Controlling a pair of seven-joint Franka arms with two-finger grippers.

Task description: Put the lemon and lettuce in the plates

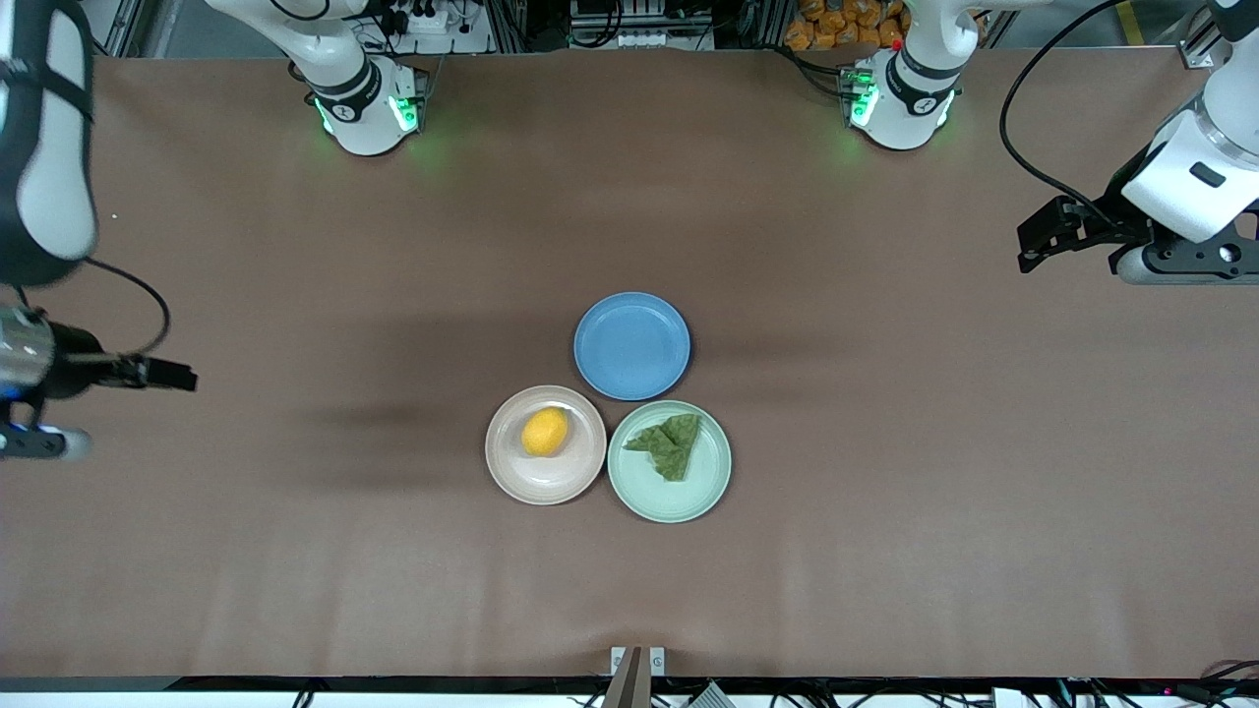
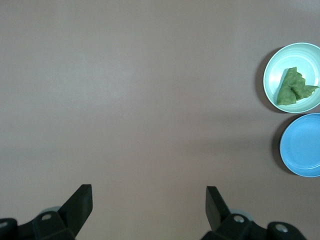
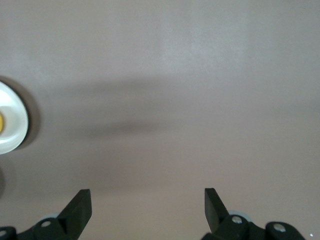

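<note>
The beige-pink plate [image 1: 521,482] and the mint-green plate [image 1: 669,497] lay nearest the front camera, side by side and touching or nearly so, well apart from both grippers and roughly midway between them. On the beige-pink plate sat the lemon [image 1: 545,432], a small yellow-orange oval with a dimpled skin, much smaller than the plate. On the mint-green plate lay the lettuce [image 1: 671,444], a wrinkly dark green leaf with ragged edges, covering about a quarter of the plate. Just farther from the camera, close against both, was a blue plate [image 1: 631,345] with nothing on it.

The right gripper [image 1: 182,375] hung over bare brown table [image 1: 295,551] toward the right arm's end, its 2 fingers spread wide and holding nothing. The left gripper [image 1: 1033,251] hung over bare table toward the left arm's end, fingers equally wide apart and holding nothing. The left arm waited while the right arm moved.

No brand, label or writing could be read on the plates or the food.

The left wrist view showed the lettuce on its plate and the blue plate, but not the lemon. The right wrist view showed only an edge of the beige-pink plate with a sliver of yellow. Only the front view showed all 3 plates together.
</note>
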